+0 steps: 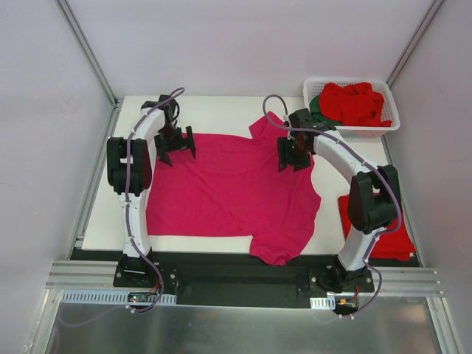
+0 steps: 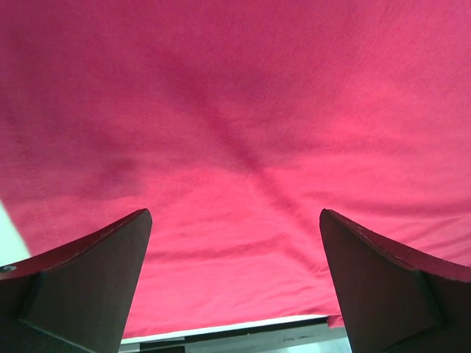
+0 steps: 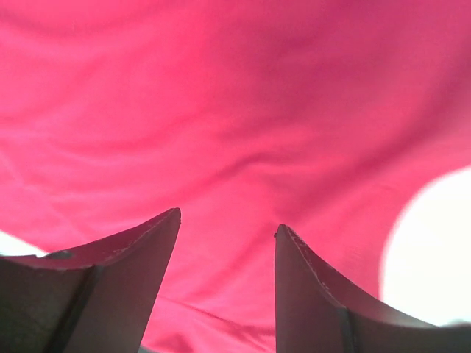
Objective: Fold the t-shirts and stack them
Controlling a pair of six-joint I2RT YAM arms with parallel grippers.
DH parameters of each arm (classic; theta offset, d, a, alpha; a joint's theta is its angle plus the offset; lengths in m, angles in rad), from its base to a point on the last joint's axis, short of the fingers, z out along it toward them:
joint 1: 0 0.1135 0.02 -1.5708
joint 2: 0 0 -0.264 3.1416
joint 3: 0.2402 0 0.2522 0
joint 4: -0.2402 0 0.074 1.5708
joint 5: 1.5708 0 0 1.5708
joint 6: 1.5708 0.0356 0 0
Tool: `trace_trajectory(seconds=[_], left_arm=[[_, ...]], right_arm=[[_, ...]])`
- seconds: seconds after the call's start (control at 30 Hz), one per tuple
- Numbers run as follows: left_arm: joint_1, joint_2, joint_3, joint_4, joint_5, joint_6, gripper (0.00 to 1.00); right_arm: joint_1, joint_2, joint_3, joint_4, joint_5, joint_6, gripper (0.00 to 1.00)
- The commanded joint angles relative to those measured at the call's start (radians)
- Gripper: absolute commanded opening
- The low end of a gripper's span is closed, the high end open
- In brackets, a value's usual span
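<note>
A magenta-pink t-shirt (image 1: 228,192) lies spread flat across the white table (image 1: 214,107), one sleeve toward the far edge and one toward the near edge. My left gripper (image 1: 175,147) hovers over the shirt's far-left corner, its jaws wide open and nothing between them (image 2: 235,213). My right gripper (image 1: 293,158) hangs over the shirt's far-right part beside the far sleeve, its jaws open a moderate way above the pink cloth (image 3: 228,220). The pink shirt (image 2: 235,110) (image 3: 221,95) fills both wrist views. More shirts, red ones (image 1: 358,103) and a dark green one (image 1: 317,109), are piled in the basket.
The white slotted basket (image 1: 391,125) stands at the far right corner of the table. A folded red shirt (image 1: 394,240) lies at the near right, partly hidden behind the right arm. Grey walls close in on both sides, and a black rail runs along the near edge.
</note>
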Motion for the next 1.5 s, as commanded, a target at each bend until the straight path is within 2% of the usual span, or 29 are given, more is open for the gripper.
trace_trajectory(seconds=[0.0,0.07,0.17,0.47,0.6,1.0,1.47], left_arm=[[0.004,-0.031,0.069,-0.034,-0.061,0.005,0.99],[0.007,-0.016,0.097,-0.035,-0.066,0.005,0.99],[0.020,0.007,0.129,-0.035,-0.063,0.003,0.99],[0.064,0.044,0.191,-0.017,-0.057,0.003,0.99],[0.106,0.073,0.212,0.002,0.003,-0.011,0.99],[0.127,0.058,0.125,0.201,0.101,-0.017,0.99],[0.126,0.099,0.034,0.236,0.061,-0.023,0.99]], right_arm=[[-0.011,-0.029,0.038,0.021,0.225,-0.005,0.59],[-0.016,0.004,0.059,0.022,0.274,-0.020,0.59],[-0.033,0.058,0.093,0.042,0.270,-0.026,0.59],[-0.106,0.207,0.220,0.041,0.158,-0.009,0.59],[-0.126,0.251,0.272,0.016,0.130,-0.009,0.59],[-0.155,0.285,0.282,0.016,0.014,-0.011,0.59],[-0.162,0.305,0.317,0.004,-0.066,0.000,0.59]])
